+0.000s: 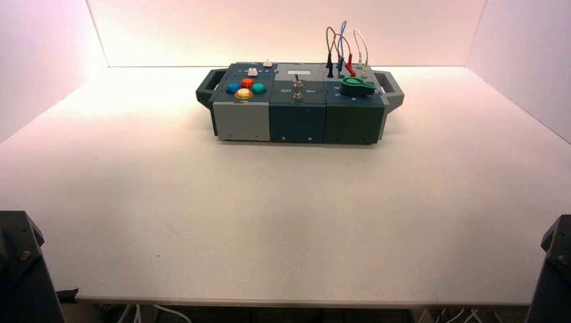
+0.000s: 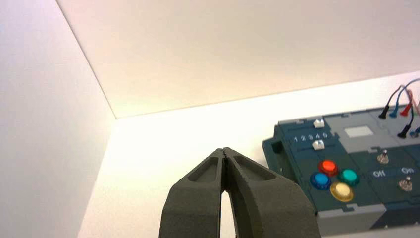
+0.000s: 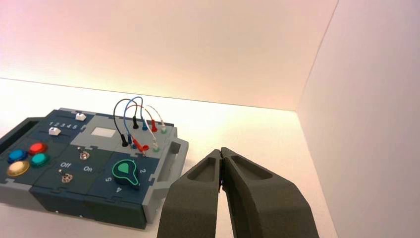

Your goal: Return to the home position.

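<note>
The box (image 1: 299, 121) stands at the far middle of the white table, with coloured round buttons (image 1: 245, 88) on its left, toggle switches in the middle, a green knob (image 1: 357, 86) and looped wires (image 1: 343, 50) on its right. My left arm (image 1: 20, 269) is parked at the near left corner and my right arm (image 1: 555, 269) at the near right corner, both far from the box. My left gripper (image 2: 224, 150) is shut and empty. My right gripper (image 3: 221, 150) is shut and empty. The box also shows in the left wrist view (image 2: 346, 173) and in the right wrist view (image 3: 94, 163).
White walls enclose the table on the left, back and right. Cables (image 1: 148, 313) hang below the table's front edge. Two white sliders (image 2: 318, 134) sit beside numbers 1 to 5 on the box's left rear.
</note>
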Available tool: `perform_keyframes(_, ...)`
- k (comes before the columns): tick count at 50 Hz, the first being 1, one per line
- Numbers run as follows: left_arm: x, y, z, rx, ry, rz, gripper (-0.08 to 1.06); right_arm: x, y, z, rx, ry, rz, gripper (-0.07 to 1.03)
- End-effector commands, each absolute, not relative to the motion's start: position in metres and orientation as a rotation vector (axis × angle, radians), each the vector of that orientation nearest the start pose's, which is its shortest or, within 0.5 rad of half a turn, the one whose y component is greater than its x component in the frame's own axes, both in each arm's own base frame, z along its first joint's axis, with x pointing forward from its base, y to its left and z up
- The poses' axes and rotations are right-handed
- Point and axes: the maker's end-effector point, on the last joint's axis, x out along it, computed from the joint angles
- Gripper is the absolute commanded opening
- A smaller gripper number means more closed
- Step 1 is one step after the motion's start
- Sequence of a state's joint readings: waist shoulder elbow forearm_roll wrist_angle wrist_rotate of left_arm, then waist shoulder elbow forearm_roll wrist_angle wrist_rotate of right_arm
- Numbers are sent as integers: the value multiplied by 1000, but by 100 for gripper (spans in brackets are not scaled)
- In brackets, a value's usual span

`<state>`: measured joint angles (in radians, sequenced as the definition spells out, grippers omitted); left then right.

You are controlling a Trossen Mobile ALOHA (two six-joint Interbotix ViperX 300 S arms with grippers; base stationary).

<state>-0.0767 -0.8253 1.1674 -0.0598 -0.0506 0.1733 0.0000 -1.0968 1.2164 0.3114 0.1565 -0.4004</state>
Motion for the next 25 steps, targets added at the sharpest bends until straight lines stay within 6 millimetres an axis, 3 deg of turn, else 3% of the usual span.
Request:
perform_keyframes(1,267,-19,233,119,234,-82,-3,230,8,242,-85,240,56,-2)
perform_keyframes(17,247,-17,222,115,209,-78,-3,232,12,244,-78,282,77,-2)
perform_keyframes(25,239,-16,227,102,172,-74,-3,234,12,243,-78,291,78,-2)
